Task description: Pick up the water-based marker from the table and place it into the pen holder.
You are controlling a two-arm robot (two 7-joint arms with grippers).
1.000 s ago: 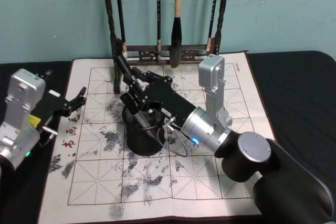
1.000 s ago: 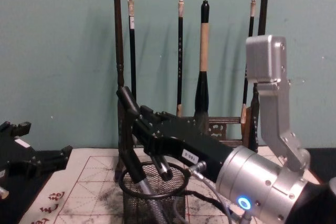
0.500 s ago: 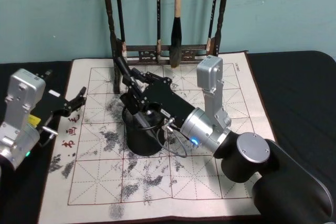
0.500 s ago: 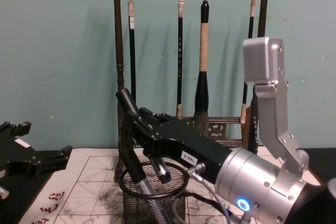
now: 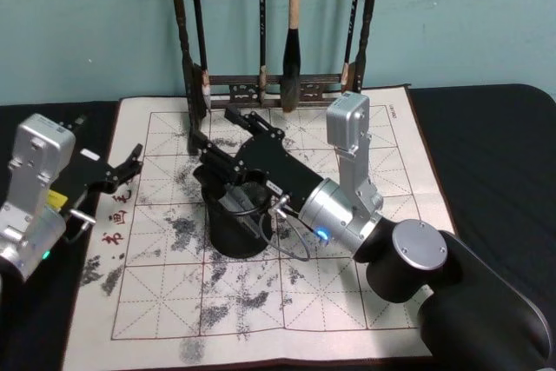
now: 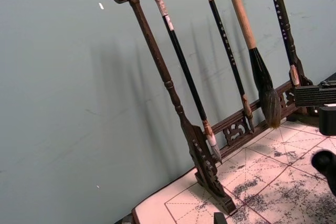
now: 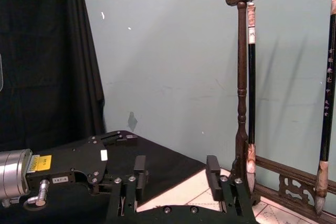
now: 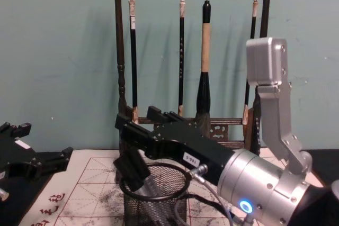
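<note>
We see the marker (image 8: pixel 139 170) leaning inside the pen holder (image 5: pixel 236 223), its dark end poking over the rim. Our right claw (image 5: pixel 213 138) hovers just above the holder, fingers apart and empty. Our left claw (image 5: pixel 124 168) rests open, well to the holder's left.

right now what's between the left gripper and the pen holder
Only bare ink-stained mat, in the head view, separates the left gripper from the pen holder.

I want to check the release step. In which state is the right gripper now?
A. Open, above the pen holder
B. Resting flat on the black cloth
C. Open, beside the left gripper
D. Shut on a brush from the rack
A: the right gripper has its fingers spread with nothing between them, above the pen holder.
</note>
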